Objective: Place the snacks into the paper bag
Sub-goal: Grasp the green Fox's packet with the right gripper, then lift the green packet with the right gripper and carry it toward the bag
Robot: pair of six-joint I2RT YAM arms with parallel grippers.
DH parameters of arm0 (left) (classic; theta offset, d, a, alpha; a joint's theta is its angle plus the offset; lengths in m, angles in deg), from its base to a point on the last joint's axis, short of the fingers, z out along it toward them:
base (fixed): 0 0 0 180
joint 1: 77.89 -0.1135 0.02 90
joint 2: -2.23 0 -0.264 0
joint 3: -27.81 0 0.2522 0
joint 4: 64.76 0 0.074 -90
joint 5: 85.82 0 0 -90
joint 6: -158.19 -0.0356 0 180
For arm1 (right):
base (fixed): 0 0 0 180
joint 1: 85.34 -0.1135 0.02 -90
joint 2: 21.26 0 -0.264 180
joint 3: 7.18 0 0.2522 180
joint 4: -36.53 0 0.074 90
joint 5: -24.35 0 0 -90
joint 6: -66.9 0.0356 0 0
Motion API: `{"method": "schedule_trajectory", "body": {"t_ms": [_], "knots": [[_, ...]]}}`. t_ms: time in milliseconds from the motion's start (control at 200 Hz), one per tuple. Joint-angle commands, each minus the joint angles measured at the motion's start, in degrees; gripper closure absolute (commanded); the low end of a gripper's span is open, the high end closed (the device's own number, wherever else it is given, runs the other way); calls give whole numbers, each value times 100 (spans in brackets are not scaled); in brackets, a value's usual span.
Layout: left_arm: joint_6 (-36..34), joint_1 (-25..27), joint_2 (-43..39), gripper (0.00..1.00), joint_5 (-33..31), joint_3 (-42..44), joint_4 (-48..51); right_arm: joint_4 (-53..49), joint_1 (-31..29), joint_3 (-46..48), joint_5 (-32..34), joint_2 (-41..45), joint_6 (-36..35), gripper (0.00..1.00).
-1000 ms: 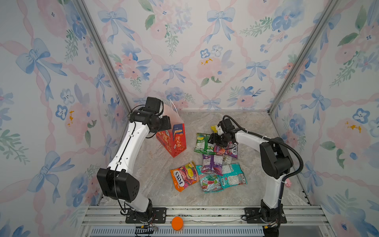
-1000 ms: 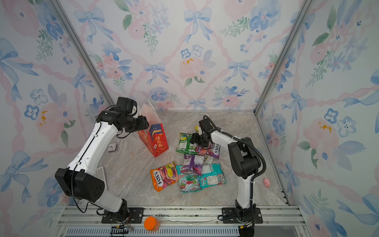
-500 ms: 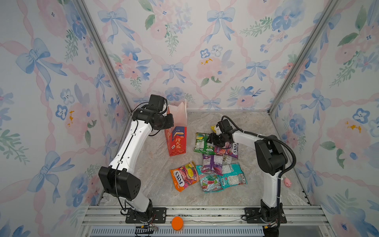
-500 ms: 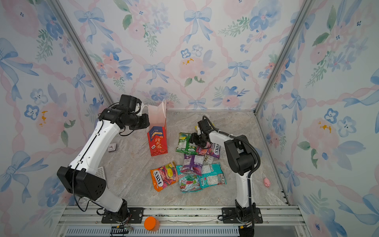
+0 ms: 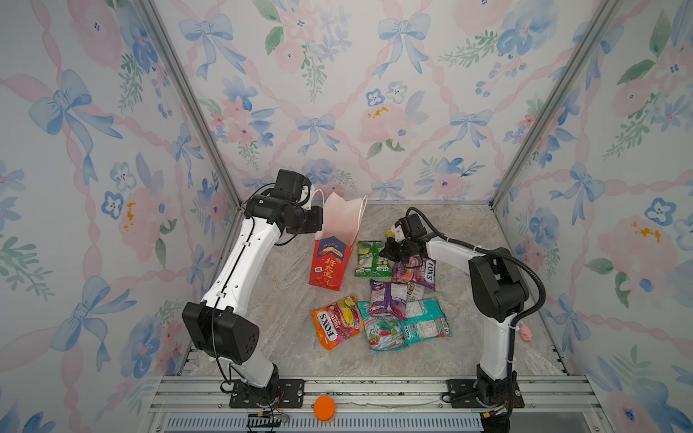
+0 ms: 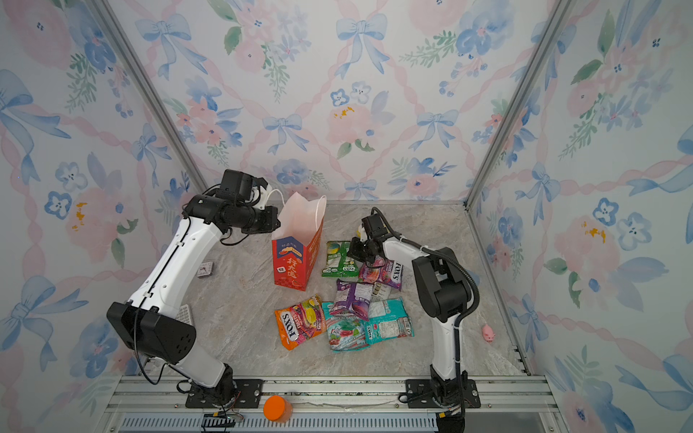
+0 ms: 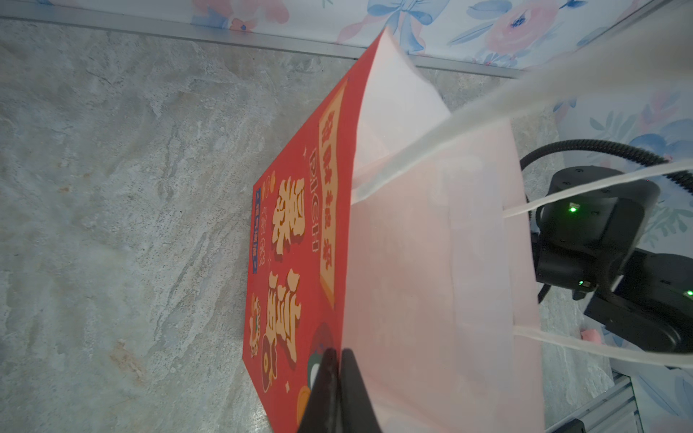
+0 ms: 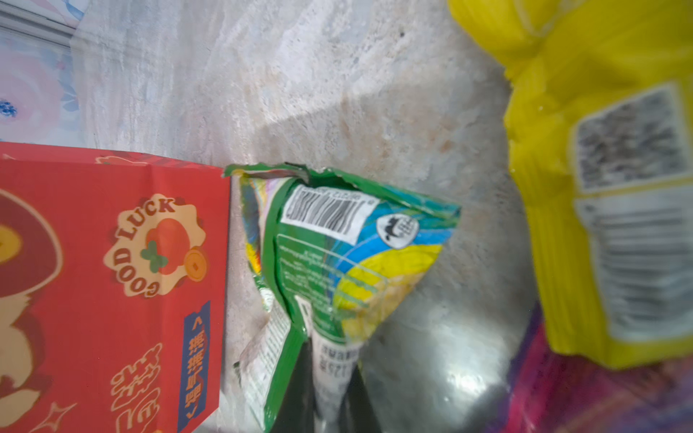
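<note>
Ok so the bag [image 5: 332, 255] is standing upright on the bench [image 5: 285, 300], back-left of the snack pile, with its mouth open and facing up. The left pincer [image 7: 339, 354] is clamped shut on the rim of one red wall, near a corner of the mouth. In the left wrist view a white cord handle [image 7: 487, 127] hangs right across the opening, so it's partly in the way.

The right pincer [image 8: 330, 360] is closed on one end of the green packet [image 5: 369, 258]. That packet sits just beside the bag, on its right in both top views, with only a sliver of bench between them. It's crowded there: a yellow packet [image 8: 600, 187] sits close to that pincer, partly on top of the magenta packet [image 5: 416, 270].

Nearer the front, a purple packet [image 5: 386, 300] overlaps a teal packet [image 5: 425, 322], and an orange packet [image 5: 337, 322] is on the pile's left side.

Other stuff:
- A pink toy [image 5: 526, 333] sits by the right wall, well apart.
- A small clock-faced square [image 6: 205, 270] is over by the left arm.
- An orange disc [image 5: 324, 408] is on the front rail.
</note>
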State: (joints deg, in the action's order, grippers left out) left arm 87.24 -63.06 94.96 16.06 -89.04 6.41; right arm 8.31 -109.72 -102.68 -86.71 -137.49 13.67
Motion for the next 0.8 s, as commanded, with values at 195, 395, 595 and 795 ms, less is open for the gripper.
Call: {"method": "schedule_trajectory", "body": {"t_ms": [195, 395, 595, 795], "knots": [[-95, 55, -104, 95, -144, 40, -83, -748, 65, -245, 516, 1357, -507, 100], [9, 98, -66, 96, -342, 4, -147, -1669, 25, -772, 1306, 2090, -989, 100], [53, 183, -36, 97, -567, -18, -186, -2200, -133, -1454, 2230, 2832, -1420, 100], [153, 267, -44, 99, -884, 46, -212, -2297, -563, -2330, 2662, 3028, -1606, 100]]}}
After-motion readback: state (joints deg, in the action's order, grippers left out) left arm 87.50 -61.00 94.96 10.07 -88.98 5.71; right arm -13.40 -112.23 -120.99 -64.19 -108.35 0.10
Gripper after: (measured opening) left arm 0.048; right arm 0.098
